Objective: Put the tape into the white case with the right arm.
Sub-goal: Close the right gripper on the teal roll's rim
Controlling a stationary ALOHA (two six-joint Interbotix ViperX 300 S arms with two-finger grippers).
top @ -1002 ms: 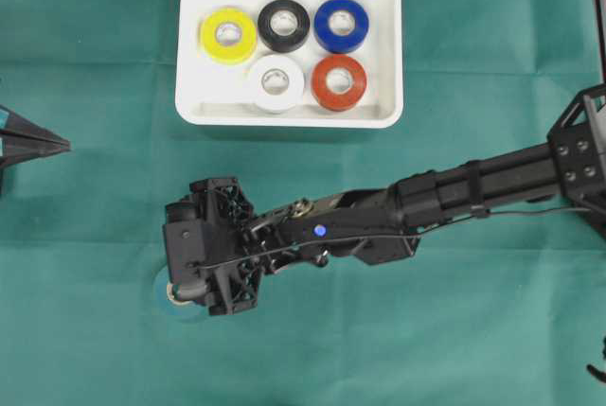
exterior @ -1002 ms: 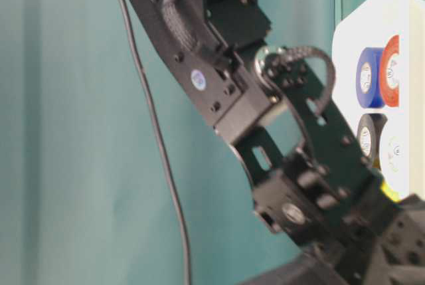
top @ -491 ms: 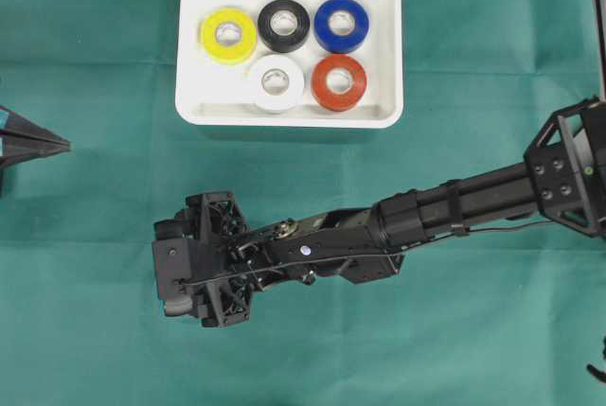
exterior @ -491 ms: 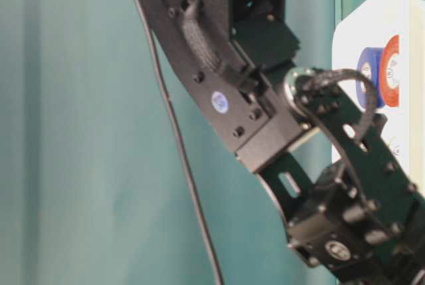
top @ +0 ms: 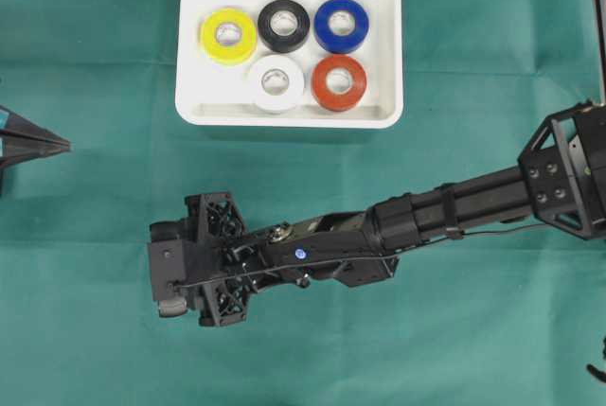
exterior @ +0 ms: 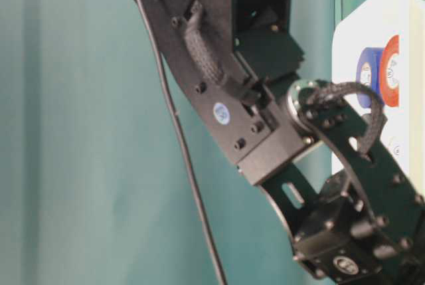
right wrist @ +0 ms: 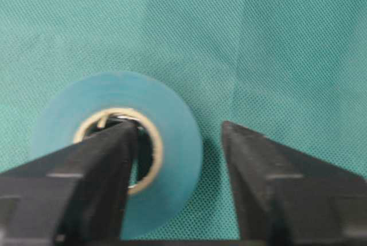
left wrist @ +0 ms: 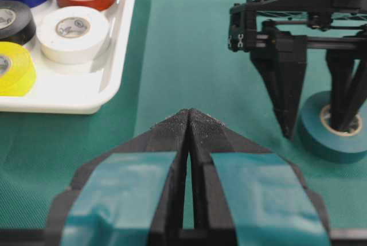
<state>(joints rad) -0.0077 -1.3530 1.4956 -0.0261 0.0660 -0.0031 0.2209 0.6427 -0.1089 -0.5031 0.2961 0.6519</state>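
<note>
A: Since a second earlier, what had shifted?

B: Only the all-black right arm point(top: 454, 212). Its head had slid toward the lower left of the overhead view and covered the teal roll of tape point(right wrist: 172, 114), whose edge had peeked out beneath it before.

A: And at the far left?

B: The left gripper point(left wrist: 189, 113), black with teal patches, hung above the green cloth point(top: 95, 349) with its two fingers pressed together and nothing between them.

A: Next along?

B: The right gripper point(left wrist: 315, 130) pointed down at the teal tape, which lay flat on the cloth, well apart from the case. One pointed finger point(right wrist: 109, 160) stood inside the roll's cardboard core; the other point(right wrist: 258, 183) stood outside the roll's wall. The wrist view showed a strip of cloth between that outer finger and the roll, so the jaws straddled the wall without pinching it.

A: And the case?

B: The shallow white rectangular plastic case point(top: 383, 46) sat further right and toward the top. It held five rolls lying flat: yellow point(top: 227, 34), black point(top: 284, 25) and blue point(top: 341, 25) in the back row, white point(top: 276, 81) and red point(top: 339, 81) in front.
</note>
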